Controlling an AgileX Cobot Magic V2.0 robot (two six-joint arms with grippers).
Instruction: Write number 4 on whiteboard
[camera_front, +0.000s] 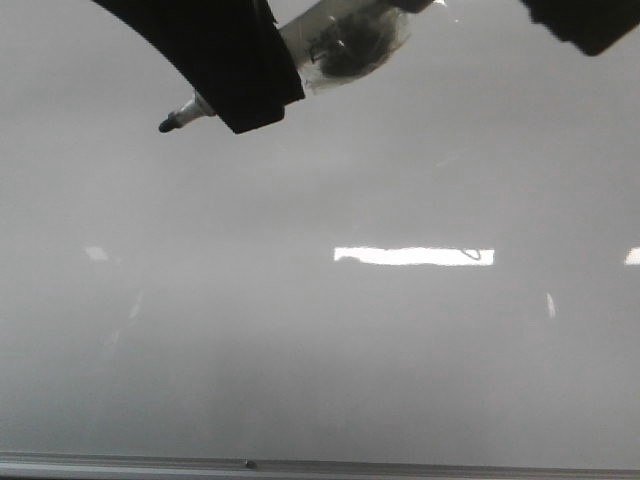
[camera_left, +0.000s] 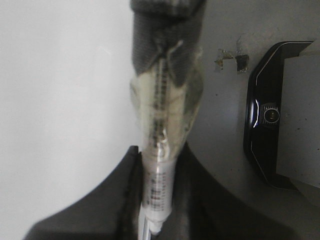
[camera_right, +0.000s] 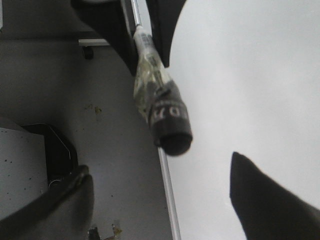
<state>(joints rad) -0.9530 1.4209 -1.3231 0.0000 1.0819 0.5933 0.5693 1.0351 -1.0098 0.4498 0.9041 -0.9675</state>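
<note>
Left end effector (camera_front: 245, 95), upper left of frame, pinches a light, slick marker (camera_front: 190, 110) mid-barrel above the bare whiteboard (camera_front: 320, 340); right end effector (camera_right: 160, 200) spread.

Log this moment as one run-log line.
left end effector: shut on marker | tip: above whiteboard | right end effector: open | number 4: not visible

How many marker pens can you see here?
1. The marker is gripped in the left gripper fingers above the whiteboard, tip pointing left in the front view. No others show.
</note>
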